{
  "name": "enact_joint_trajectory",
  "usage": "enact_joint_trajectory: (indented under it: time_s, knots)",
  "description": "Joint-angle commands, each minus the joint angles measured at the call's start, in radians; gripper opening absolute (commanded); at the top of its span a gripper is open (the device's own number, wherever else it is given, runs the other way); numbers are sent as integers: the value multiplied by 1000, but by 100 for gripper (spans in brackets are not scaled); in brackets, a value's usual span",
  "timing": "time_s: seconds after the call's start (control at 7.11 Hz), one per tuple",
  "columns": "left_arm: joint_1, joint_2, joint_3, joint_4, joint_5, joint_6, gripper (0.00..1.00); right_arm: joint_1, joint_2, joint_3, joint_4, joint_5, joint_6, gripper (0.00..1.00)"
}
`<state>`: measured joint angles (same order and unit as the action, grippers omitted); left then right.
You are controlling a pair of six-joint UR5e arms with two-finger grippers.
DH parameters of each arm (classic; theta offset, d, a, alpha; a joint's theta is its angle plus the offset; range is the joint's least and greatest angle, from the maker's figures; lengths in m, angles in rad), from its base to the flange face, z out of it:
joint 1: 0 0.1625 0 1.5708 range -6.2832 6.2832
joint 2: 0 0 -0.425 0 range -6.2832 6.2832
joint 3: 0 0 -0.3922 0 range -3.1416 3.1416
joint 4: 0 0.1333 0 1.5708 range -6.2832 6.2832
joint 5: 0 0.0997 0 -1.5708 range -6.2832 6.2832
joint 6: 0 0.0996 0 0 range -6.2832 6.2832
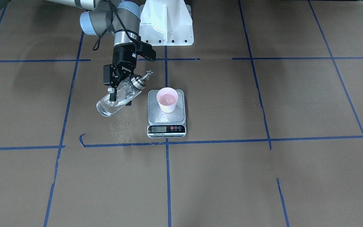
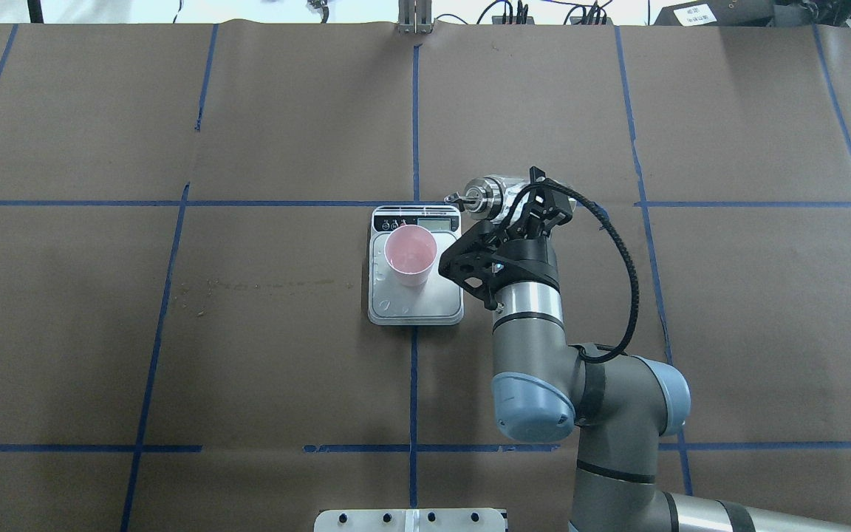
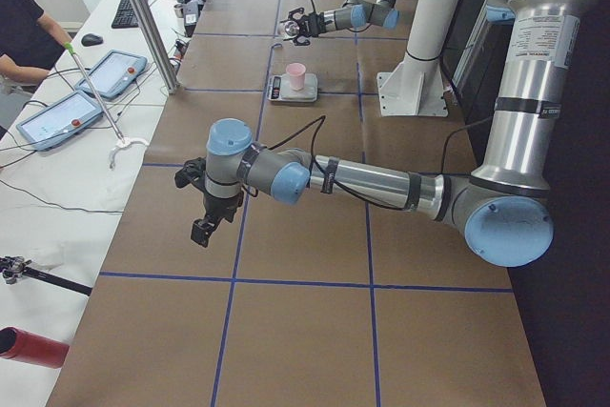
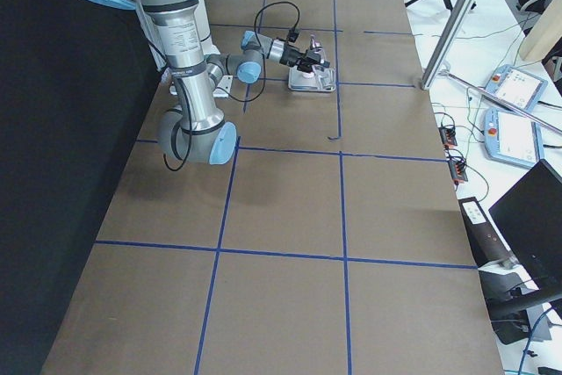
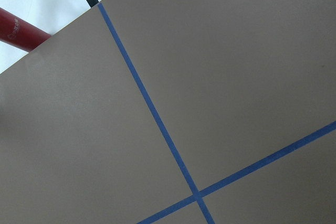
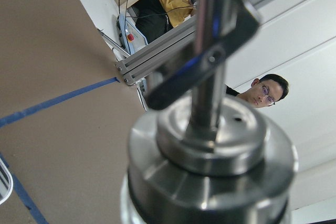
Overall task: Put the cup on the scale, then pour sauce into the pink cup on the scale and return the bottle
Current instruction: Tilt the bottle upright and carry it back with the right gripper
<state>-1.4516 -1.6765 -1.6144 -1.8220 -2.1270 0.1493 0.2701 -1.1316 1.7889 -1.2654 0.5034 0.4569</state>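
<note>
The pink cup (image 1: 167, 99) stands upright on the steel platform of the scale (image 1: 165, 119), toward its back; it also shows in the overhead view (image 2: 411, 255). My right gripper (image 1: 118, 93) is shut on the clear glass bottle (image 1: 110, 104) and holds it tilted beside the scale, above the table. Its metal spout (image 1: 146, 75) points up toward the scale side. Clear sauce shows in the bottle's low end. The collar and spout fill the right wrist view (image 6: 210, 145). My left gripper (image 3: 207, 227) hangs over the table far from the scale; it is open.
Droplets lie on the scale platform (image 2: 388, 303) and wet specks mark the paper (image 1: 120, 127) beside it. The white robot pedestal (image 1: 166, 25) stands behind the scale. Blue tape lines cross the table. Operators sit at the far side (image 6: 266, 92).
</note>
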Motion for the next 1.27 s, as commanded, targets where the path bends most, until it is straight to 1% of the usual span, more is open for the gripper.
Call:
enact_joint_trajectory:
  time_s: [0.0, 0.14, 0.28, 0.42, 0.56, 0.7, 0.84, 0.98, 1.13]
  knots:
    - [-15, 35, -1, 10, -78, -11, 100, 67, -72, 85, 12, 169, 359, 0]
    - [-39, 73, -1, -6, -132, 2, 100, 105, -124, 110, 12, 222, 400, 0]
    - [-41, 89, 2, -84, -139, -1, 100, 147, -179, 133, 12, 322, 572, 0]
    - [-39, 99, 10, -95, -137, -7, 100, 178, -216, 157, 12, 418, 653, 0]
    - [-44, 113, 10, -92, -130, -1, 100, 179, -262, 165, 11, 423, 690, 0]
    - [-44, 154, 7, -97, -133, -7, 100, 184, -272, 167, 11, 429, 798, 0]
    - [-47, 156, 5, -94, -133, -10, 100, 185, -295, 168, 11, 487, 909, 0]
    - [-46, 156, 5, -94, -131, -10, 100, 185, -334, 170, 12, 495, 975, 0]
    - [-46, 155, 5, -94, -129, -10, 100, 184, -388, 168, 15, 488, 993, 0]
